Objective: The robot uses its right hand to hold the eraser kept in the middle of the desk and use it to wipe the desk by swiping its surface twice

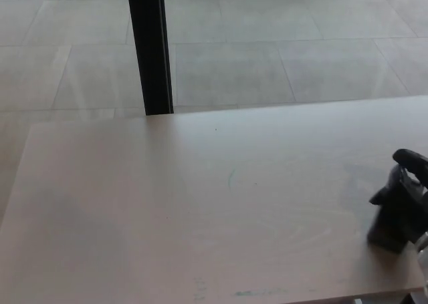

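at desk right edge | right robot hand grip state unclear | no legible writing

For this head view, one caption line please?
Right hand low over the pale desk at its right edge; faint marks remain.

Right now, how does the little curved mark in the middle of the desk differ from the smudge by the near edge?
The curved mark is a short arc running away from the robot; the smudge is a streak stretched sideways. The curved mark sits mid-desk, while the smudge lies right at the near edge. Both are faint and greenish, and both lie to the left of the right hand.
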You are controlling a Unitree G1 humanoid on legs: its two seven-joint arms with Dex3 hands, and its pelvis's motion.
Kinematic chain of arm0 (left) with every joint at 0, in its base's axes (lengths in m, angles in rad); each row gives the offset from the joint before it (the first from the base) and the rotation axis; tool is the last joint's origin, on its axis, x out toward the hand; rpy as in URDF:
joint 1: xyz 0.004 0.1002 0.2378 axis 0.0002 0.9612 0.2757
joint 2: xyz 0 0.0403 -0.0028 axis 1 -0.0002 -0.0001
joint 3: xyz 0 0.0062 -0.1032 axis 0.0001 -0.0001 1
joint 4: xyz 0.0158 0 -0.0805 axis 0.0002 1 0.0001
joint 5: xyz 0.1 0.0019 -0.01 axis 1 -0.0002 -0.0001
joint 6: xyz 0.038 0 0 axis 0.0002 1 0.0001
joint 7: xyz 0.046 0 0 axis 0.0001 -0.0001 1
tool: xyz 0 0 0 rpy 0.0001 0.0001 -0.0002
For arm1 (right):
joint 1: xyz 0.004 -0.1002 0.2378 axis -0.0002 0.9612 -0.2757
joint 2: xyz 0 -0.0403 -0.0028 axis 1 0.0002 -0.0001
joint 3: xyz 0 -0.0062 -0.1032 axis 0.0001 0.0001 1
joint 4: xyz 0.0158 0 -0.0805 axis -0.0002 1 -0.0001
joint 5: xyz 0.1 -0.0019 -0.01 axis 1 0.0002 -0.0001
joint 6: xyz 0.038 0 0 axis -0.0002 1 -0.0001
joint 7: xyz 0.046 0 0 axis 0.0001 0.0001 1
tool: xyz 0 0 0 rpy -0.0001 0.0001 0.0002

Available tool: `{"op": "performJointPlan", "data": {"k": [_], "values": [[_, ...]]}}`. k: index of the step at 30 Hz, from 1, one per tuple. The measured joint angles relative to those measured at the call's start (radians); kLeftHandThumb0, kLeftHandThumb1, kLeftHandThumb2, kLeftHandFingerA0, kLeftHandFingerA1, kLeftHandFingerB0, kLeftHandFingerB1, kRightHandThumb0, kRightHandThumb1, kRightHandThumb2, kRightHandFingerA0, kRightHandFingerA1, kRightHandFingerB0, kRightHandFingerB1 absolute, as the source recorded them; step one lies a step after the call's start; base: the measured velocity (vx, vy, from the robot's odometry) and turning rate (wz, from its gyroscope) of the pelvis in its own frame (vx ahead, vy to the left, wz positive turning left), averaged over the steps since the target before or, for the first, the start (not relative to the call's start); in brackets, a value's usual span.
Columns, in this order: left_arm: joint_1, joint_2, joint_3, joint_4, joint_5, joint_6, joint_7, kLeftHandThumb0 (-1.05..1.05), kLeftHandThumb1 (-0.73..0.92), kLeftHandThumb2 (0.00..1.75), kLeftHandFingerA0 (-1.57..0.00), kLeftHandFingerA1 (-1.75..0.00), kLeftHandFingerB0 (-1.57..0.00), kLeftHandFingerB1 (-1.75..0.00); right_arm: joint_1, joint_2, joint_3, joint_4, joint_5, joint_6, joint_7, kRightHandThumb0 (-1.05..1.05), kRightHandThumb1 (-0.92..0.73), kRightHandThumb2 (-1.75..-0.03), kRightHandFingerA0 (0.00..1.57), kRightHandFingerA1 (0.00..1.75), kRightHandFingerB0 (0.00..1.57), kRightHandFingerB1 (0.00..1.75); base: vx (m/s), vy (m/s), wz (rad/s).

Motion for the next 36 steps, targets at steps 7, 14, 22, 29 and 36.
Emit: {"op": "performJointPlan", "data": {"k": [7, 14, 22, 29, 36], "values": [[-0.006, -0.001, 0.000, -0.007, -0.001, 0.000, -0.001, -0.42, 0.90, 0.66, -0.49, -0.90, -0.37, -0.63, 0.027, 0.108, 0.090, -0.045, -0.004, -0.040, 0.000, -0.25, -0.62, -1.18, 0.95, 1.75, 0.66, 1.70, 0.00, 0.000, 0.00], [-0.019, 0.000, -0.001, 0.008, -0.001, 0.000, -0.002, -0.43, 0.91, 0.66, -0.47, -0.86, -0.36, -0.62, 0.090, 0.210, 0.274, -0.120, -0.034, -0.039, 0.016, -0.30, -0.50, -1.34, 0.98, 1.75, 0.71, 1.68, 0.00, 0.000, 0.00], [-0.019, 0.000, -0.007, -0.029, 0.000, 0.001, -0.001, -0.44, 0.91, 0.67, -0.47, -0.87, -0.39, -0.65, 0.127, 0.226, 0.458, -0.178, -0.088, -0.032, 0.045, -0.29, -0.53, -1.29, 1.03, 1.75, 0.75, 1.69, 0.00, 0.000, 0.00], [-0.021, 0.000, -0.012, -0.036, 0.001, 0.001, -0.001, -0.45, 0.90, 0.67, -0.46, -0.89, -0.38, -0.65, 0.152, 0.226, 0.541, -0.220, -0.115, -0.015, 0.051, -0.27, -0.47, -1.33, 1.02, 1.75, 0.76, 1.70, 0.00, 0.000, 0.00], [-0.024, -0.001, -0.014, -0.037, 0.001, 0.001, 0.000, -0.45, 0.90, 0.67, -0.48, -0.89, -0.38, -0.65, 0.162, 0.209, 0.596, -0.252, -0.142, 0.008, 0.060, -0.28, -0.48, -1.32, 1.01, 1.75, 0.75, 1.69, 0.00, 0.000, 0.00]]}}
